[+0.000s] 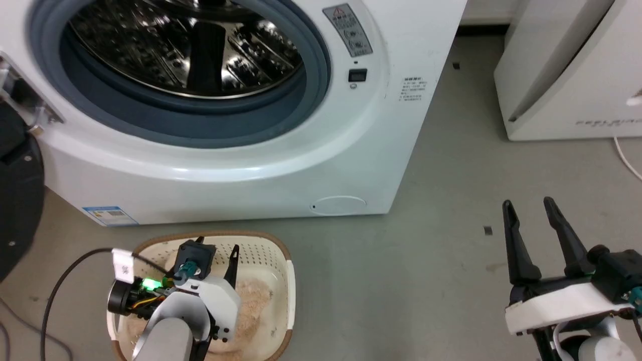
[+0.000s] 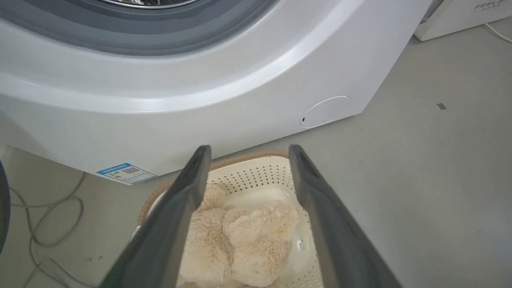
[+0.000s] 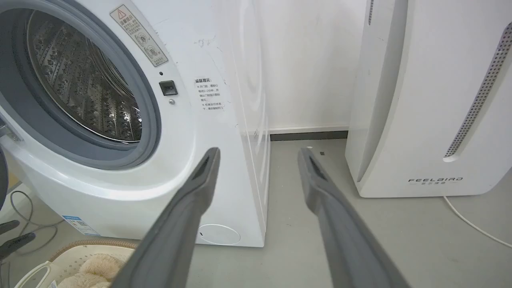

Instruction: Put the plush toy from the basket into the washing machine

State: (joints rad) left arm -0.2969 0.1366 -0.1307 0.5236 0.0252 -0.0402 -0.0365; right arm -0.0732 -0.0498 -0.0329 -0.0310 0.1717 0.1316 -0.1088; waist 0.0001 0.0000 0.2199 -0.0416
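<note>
The washing machine [image 1: 301,165] stands with its porthole open, showing the steel drum [image 1: 185,45]; its black-rimmed door [image 1: 15,200] hangs at the left. On the floor in front of it is the cream basket [image 1: 288,281] holding the fluffy beige plush toy [image 1: 253,301]. My left gripper [image 1: 215,250] hangs open just above the basket. In the left wrist view its fingers frame the plush toy [image 2: 244,236] in the basket [image 2: 256,172] without touching it. My right gripper [image 1: 528,201] is open and empty over bare floor at the right, far from the basket.
A white FEELBIRD appliance [image 1: 567,75] stands to the right of the washer, with a white cord [image 1: 627,160] on the floor beside it. Grey cables [image 1: 55,296] lie left of the basket. Grey floor stretches between the basket and my right gripper.
</note>
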